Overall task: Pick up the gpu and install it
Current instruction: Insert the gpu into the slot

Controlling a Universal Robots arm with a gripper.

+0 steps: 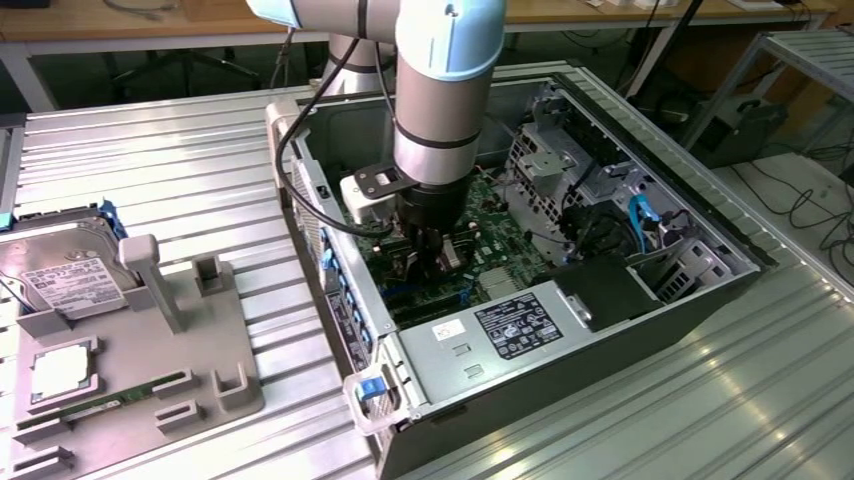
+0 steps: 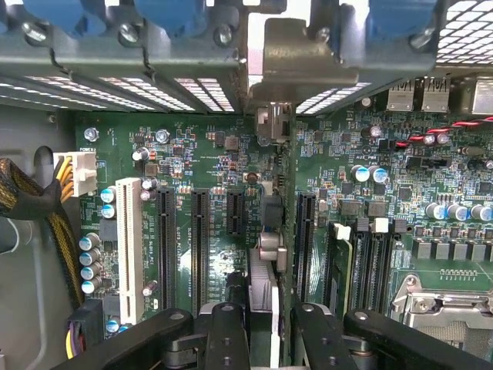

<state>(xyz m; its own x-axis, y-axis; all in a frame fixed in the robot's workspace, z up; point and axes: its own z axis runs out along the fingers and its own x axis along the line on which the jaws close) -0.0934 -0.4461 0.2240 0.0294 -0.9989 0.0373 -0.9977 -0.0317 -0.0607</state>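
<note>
In the wrist view the gpu (image 2: 267,258) shows edge-on, standing upright on the green motherboard (image 2: 208,166) between two black expansion slots (image 2: 200,247). Its silver bracket (image 2: 275,58) sits up against the rear slot openings of the case. My gripper (image 2: 266,343) is shut on the card's upper edge, one black finger (image 2: 226,339) on each side. In the exterior view the gripper (image 1: 434,262) reaches straight down into the open computer case (image 1: 694,235), low over the motherboard (image 1: 514,240), with the gpu (image 1: 449,258) between its fingers.
The power supply (image 1: 514,325) fills the case's near end, with a drive cage and blue cables (image 1: 638,225) at the exterior view's right. A grey fixture tray (image 1: 174,340) holds a silver hard drive (image 1: 67,278) and a green memory stick (image 1: 107,400). Yellow and black cables (image 2: 31,200) run beside the board.
</note>
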